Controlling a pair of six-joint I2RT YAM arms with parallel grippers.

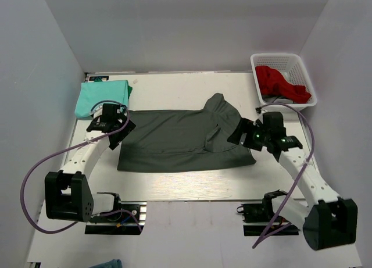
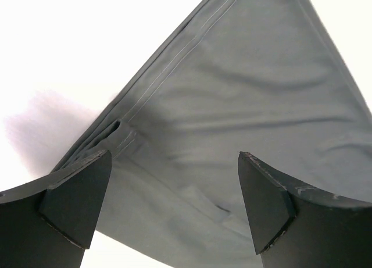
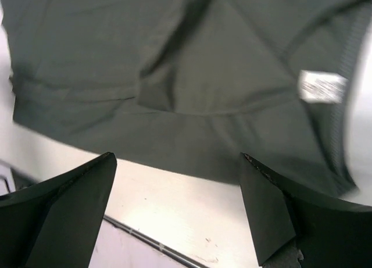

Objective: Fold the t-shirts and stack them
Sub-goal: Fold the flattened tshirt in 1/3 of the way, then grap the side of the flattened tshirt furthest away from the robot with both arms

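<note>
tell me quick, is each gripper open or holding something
Left gripper: open, holding nothing, above the dark grey t-shirt.
Right gripper: open, holding nothing, over that shirt's edge.

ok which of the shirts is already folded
The mint-green t-shirt at the far left: it sits as a compact folded square, while the dark grey t-shirt lies spread wide in the middle.

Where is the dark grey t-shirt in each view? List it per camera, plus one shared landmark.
Top external: dark grey t-shirt lies spread at centre.
Left wrist: t-shirt fills centre and right.
Right wrist: t-shirt fills the upper frame.
Shared landmark: white table bordering its edge.
</note>
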